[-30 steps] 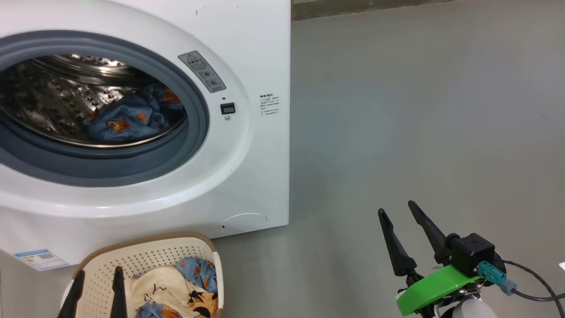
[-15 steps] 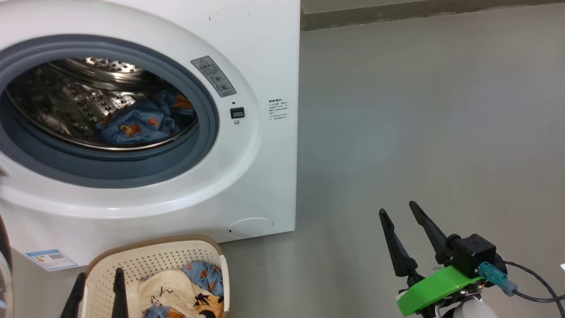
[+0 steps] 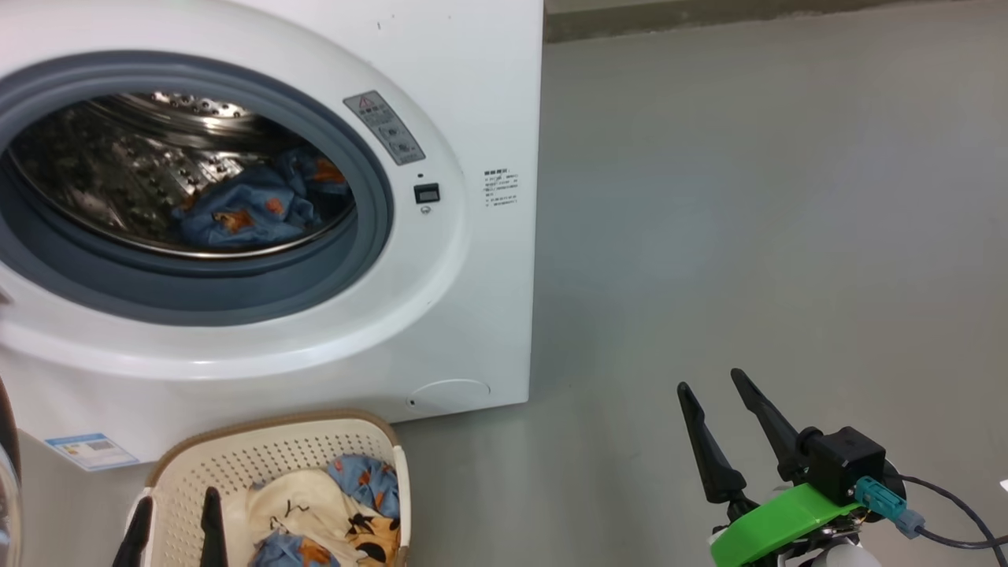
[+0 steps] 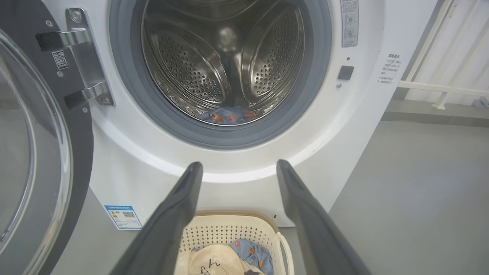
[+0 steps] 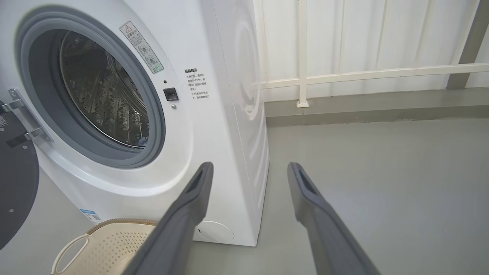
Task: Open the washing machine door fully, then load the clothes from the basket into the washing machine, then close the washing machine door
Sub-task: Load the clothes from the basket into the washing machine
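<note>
while the door (image 4: pixel 81 160) stands wide, left pincer (image 4: pixel 238 163) released above basket (image 3: pixel 276 455) of clothes (image 3: pixel 311 508), right pincer (image 3: pixel 710 380) released

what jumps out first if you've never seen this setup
The big white washing machine dominates the upper left of the head view, its steel drum open with blue printed clothes inside. Below it, a cream basket at the bottom left holds more cartoon-print fabric, and the right tool on its green mount stands open at lower right.

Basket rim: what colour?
Brown, with a woven look, around the cream perforated basket; clearest in the head view.
</note>
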